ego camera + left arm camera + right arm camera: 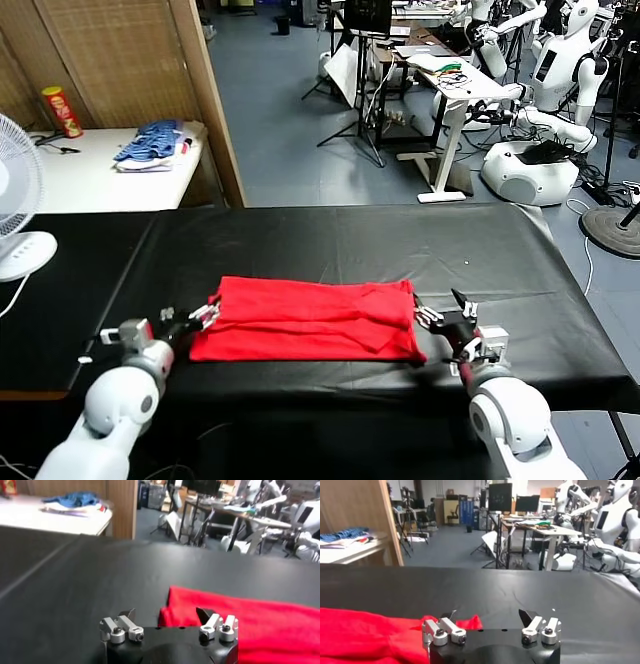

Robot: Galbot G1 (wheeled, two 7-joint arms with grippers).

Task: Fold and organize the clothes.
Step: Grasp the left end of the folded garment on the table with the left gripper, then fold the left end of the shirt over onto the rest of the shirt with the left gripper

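Observation:
The red T-shirt [305, 318] lies folded into a flat band on the black table [330, 235], plain red side up; no print or label shows. My left gripper [196, 317] is open at the shirt's left edge, low over the table. In the left wrist view the gripper [166, 616] has the shirt's corner [240, 625] between and beyond its jaws, not gripped. My right gripper [446, 315] is open just past the shirt's right edge. In the right wrist view the gripper [487, 616] has a red corner [470, 622] near one finger.
A white side table [110, 175] at the back left holds a blue garment heap [152, 143] and a red can [62, 111]. A white fan [18, 200] stands at the far left. The table's front edge runs just below the shirt. Other robots and desks stand behind.

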